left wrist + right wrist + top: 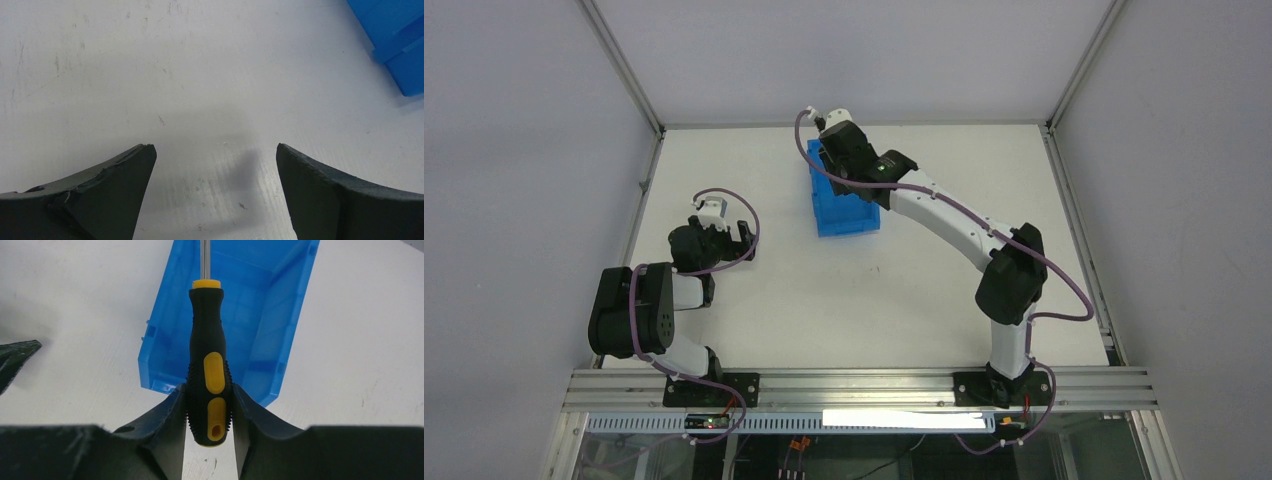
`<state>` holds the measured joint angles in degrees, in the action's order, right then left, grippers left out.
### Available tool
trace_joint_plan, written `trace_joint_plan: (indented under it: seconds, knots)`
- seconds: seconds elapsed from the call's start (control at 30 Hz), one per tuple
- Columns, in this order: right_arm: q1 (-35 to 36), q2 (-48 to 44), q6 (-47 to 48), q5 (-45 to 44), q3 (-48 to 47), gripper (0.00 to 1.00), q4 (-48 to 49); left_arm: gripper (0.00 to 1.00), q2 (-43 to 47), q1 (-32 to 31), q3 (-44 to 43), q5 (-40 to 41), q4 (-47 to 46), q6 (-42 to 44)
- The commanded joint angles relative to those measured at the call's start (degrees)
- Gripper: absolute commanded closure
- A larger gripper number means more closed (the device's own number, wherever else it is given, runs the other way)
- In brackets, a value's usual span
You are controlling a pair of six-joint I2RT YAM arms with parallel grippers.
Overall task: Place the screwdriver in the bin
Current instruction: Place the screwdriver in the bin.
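Right claw (209,390) pinches the black-and-yellow handle of a screwdriver (206,330), thin shaft pointing ahead over the blue bin (280,315); left claw (215,150) hangs spread.

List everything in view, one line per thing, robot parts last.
screwdriver: one, black and yellow handle with a metal shaft, clamped by its handle in the right gripper, over the bin
bin: one, bright blue, on the table, far centre
table: one, white, under everything
arms: two, white and black, bolted at the table's near edge
left gripper: one, dark fingers, open, above bare table left of the bin
right gripper: one, dark fingers, shut on the screwdriver
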<state>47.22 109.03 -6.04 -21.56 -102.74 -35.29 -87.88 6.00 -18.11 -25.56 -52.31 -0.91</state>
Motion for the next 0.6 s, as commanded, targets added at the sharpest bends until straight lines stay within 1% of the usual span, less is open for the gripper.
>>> trace_joint_plan:
  seconds: [0.0, 0.43, 0.47, 0.57]
  knots:
    - [-0.3, -0.6, 1.2, 0.3, 3.7, 0.99, 11.3, 0.01, 0.7, -0.1, -0.5, 0.0, -2.0, 0.3]
    - [-2.2, 7.2, 0.4, 1.0, 9.3, 0.99, 18.3, 0.01, 0.7, -0.1, -0.5, 0.0, -2.1, 0.3]
    - [-2.5, 7.6, 0.6, 1.4, 9.6, 0.99, 18.9, 0.01, 0.7, -0.1, -0.5, 0.1, -2.0, 0.3]
    - [-3.3, 8.9, 0.7, 2.7, 10.3, 0.93, 20.1, 0.01, 0.7, -0.1, -0.5, 0.0, -2.0, 0.3]
